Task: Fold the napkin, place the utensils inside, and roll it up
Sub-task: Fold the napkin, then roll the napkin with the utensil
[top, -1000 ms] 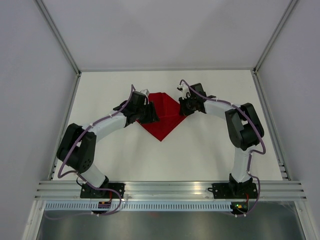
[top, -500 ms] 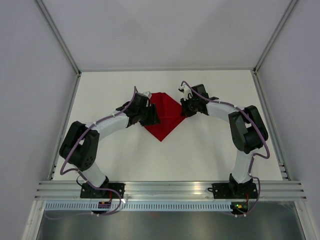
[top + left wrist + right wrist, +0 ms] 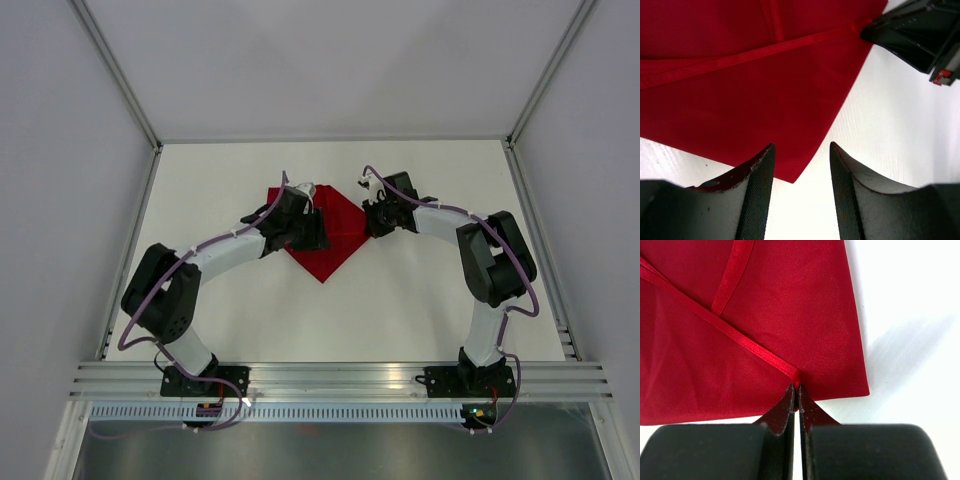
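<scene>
Red napkin [image 3: 765, 315] pinched in right jaws

High overview; wrist close-ups, both on napkin [image 3: 335, 242]

White table [image 3: 400, 310], pale grey walls [image 3: 330, 60]

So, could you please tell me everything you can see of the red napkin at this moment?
The napkin is thin, deep-red, slightly shiny cloth with a stitched hem band along its edges. It lies flat on the white table, apparently folded over itself, with one point aimed toward the arm bases. The right gripper is shut on its right edge, where a hem line ends. The left gripper hangs open over its left part; contact there cannot be told.
</scene>
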You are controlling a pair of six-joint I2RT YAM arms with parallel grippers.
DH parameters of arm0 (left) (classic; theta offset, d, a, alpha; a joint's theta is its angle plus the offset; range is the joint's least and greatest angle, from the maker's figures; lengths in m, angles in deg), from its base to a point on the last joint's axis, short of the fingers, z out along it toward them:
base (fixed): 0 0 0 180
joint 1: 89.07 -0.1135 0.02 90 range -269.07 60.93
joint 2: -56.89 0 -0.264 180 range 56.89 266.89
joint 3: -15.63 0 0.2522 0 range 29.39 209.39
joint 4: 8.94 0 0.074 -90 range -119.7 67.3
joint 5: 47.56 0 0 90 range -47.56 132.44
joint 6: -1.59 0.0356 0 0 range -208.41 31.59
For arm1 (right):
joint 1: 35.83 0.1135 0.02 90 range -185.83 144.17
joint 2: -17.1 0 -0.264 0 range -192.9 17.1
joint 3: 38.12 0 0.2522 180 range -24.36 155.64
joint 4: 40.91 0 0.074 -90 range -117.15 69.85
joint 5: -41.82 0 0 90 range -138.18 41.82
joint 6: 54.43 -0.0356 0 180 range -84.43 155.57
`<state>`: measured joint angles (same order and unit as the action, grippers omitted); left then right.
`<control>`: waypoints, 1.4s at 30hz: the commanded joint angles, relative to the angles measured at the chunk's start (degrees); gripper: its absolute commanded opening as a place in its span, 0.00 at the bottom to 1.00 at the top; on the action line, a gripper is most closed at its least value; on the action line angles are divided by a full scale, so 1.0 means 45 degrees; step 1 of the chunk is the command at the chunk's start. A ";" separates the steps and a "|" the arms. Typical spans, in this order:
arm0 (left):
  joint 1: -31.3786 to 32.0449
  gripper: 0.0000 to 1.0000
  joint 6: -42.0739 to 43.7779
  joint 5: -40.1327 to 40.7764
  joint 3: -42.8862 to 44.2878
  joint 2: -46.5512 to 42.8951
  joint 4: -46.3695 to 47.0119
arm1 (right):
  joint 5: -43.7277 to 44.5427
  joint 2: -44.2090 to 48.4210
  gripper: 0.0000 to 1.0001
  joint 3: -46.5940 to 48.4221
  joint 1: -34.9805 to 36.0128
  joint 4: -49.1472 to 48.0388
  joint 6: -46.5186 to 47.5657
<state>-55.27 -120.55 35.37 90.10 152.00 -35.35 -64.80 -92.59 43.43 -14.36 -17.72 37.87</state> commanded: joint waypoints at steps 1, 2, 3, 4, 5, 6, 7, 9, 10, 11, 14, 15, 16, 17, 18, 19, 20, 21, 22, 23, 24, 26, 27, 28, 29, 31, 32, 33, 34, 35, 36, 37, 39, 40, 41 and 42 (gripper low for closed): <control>0.0788 0.53 0.1319 0.1061 0.0591 0.0056 0.0622 | 0.0237 0.0040 0.05 0.0053 -0.0085 -0.0377 0.0112; 0.0925 0.53 0.1496 0.1431 0.0572 0.0017 0.0796 | 0.0237 0.0039 0.04 0.0072 -0.0085 -0.0396 0.0113; 0.1177 0.54 0.1827 0.1531 0.0572 0.0036 0.0875 | 0.0256 0.0039 0.05 0.0092 -0.0085 -0.0377 0.0093; 0.1296 0.54 0.2023 0.1571 0.0591 0.0036 0.0954 | 0.0256 0.0039 0.06 0.0111 -0.0085 -0.0358 0.0112; 0.1432 0.55 0.2238 0.2209 0.0572 0.0036 0.1109 | 0.0256 0.0039 0.06 0.0170 -0.0085 -0.0358 0.0113; 0.1782 0.55 0.2472 0.2448 0.0591 0.0036 0.1207 | 0.0276 0.0020 0.06 0.0209 -0.0085 -0.0338 0.0074; 0.1979 0.57 0.2977 0.2740 0.0611 0.0094 0.1286 | 0.0295 0.0020 0.06 0.0248 -0.0085 -0.0319 0.0074; 0.2640 0.59 0.3797 0.3560 0.0708 0.0270 0.1559 | 0.0334 -0.0039 0.07 0.0365 -0.0085 -0.0299 0.0074; 0.2857 0.60 0.4015 0.3853 0.0747 0.0348 0.1618 | 0.0354 -0.0058 0.08 0.0404 -0.0104 -0.0280 0.0054; 0.3014 0.60 0.4191 0.4262 0.0825 0.0426 0.1657 | 0.0335 -0.0097 0.10 0.0482 -0.0085 -0.0260 0.0073; 0.3445 0.61 0.4700 0.4908 0.1138 0.0875 0.1716 | 0.0315 -0.0156 0.18 0.0619 -0.0104 -0.0143 0.0035; 0.3581 0.61 0.4914 0.4969 0.1254 0.1089 0.1716 | 0.0315 -0.0156 0.18 0.0658 -0.0104 -0.0085 0.0015; 0.3679 0.61 0.5032 0.5066 0.1294 0.1168 0.1735 | 0.0315 -0.0156 0.18 0.0697 -0.0104 -0.0065 0.0015; 0.3873 0.61 0.5149 0.5454 0.1333 0.1246 0.1755 | 0.0315 -0.0156 0.20 0.0717 -0.0104 -0.0084 -0.0004; 0.3933 0.61 0.5266 0.5593 0.1353 0.1305 0.1794 | 0.0315 -0.0175 0.21 0.0756 -0.0104 -0.0045 -0.0043; 0.4011 0.61 0.5480 0.5711 0.1411 0.1441 0.1872 | 0.0315 -0.0195 0.22 0.0814 -0.0104 -0.0026 -0.0063; 0.4070 0.61 0.5579 0.5867 0.1431 0.1500 0.1892 | 0.0296 -0.0214 0.23 0.0873 -0.0104 0.0013 -0.0083; 0.4167 0.61 0.5735 0.5984 0.1470 0.1559 0.1950 | 0.0276 -0.0234 0.24 0.0912 -0.0104 0.0033 -0.0102; 0.4207 0.61 0.5833 0.6063 0.1470 0.1579 0.2066 | 0.0276 -0.0234 0.25 0.0970 -0.0123 0.0091 -0.0141; 0.4246 0.61 0.5892 0.6121 0.1490 0.1657 0.2106 | 0.0257 -0.0253 0.27 0.1048 -0.0143 0.0130 -0.0180; 0.4285 0.61 0.6047 0.6141 0.1567 0.1696 0.2145 | 0.0198 -0.0273 0.29 0.1107 -0.0163 0.0189 -0.0180; 0.4382 0.62 0.6282 0.6297 0.1626 0.1871 0.2282 | 0.0159 -0.0292 0.35 0.1322 -0.0182 0.0325 -0.0258; 0.4480 0.63 0.6515 0.6298 0.1743 0.1930 0.2282 | 0.0101 -0.0293 0.37 0.1380 -0.0240 0.0365 -0.0297; 0.4519 0.63 0.6633 0.6337 0.1802 0.2027 0.2302 | 0.0081 -0.0273 0.39 0.1458 -0.0260 0.0423 -0.0375; 0.4616 0.63 0.6751 0.6318 0.1860 0.2183 0.2321 | 0.0042 -0.0292 0.40 0.1498 -0.0318 0.0424 -0.0434; 0.4676 0.63 0.6966 0.6356 0.2017 0.2360 0.2302 | -0.0152 -0.0312 0.42 0.1653 -0.0397 0.0540 -0.0473; 0.4695 0.63 0.7025 0.6414 0.2056 0.2418 0.2321 | -0.0212 -0.0312 0.44 0.1693 -0.0436 0.0560 -0.0473; 0.4715 0.63 0.7064 0.6415 0.2095 0.2535 0.2322 | -0.0251 -0.0293 0.45 0.1713 -0.0494 0.0560 -0.0821; 0.4734 0.63 0.7103 0.6396 0.2076 0.2575 0.2341 | -0.0309 -0.0273 0.47 0.1810 -0.0533 0.0638 -0.0902; 0.4793 0.63 0.7103 0.6376 0.2076 0.2614 0.2360 | -0.0329 -0.0254 0.47 0.1830 -0.0630 0.0658 -0.0980; 0.4832 0.63 0.7103 0.6415 0.2018 0.2672 0.2419 | -0.0349 -0.0234 0.48 0.1869 -0.0709 0.0697 -0.1039; 0.4871 0.63 0.7509 0.6415 0.1998 0.2712 0.2439 | -0.0446 -0.0195 0.47 0.1947 -0.0806 0.0697 -0.1117; 0.4949 0.63 0.7766 0.6376 0.2036 0.2906 0.2439 | -0.0680 -0.0214 0.47 0.2122 -0.1216 0.0814 -0.1370; 0.4969 0.63 0.7864 0.6415 0.2075 0.2985 0.2458 | -0.0836 -0.0273 0.47 0.2355 -0.1353 0.1008 -0.1449; 0.5046 0.63 0.7942 0.6512 0.2095 0.3063 0.2458 | -0.1185 -0.0312 0.47 0.2435 -0.1760 0.1087 -0.1566; 0.5086 0.63 0.8098 0.6571 0.2192 0.3141 0.2458 | -0.1324 -0.0293 0.47 0.2474 -0.1977 0.1126 -0.1722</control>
<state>-33.39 -88.48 63.41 97.42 164.59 -26.60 -67.90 -93.55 51.30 -20.00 -14.16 33.44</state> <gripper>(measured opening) 0.627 0.470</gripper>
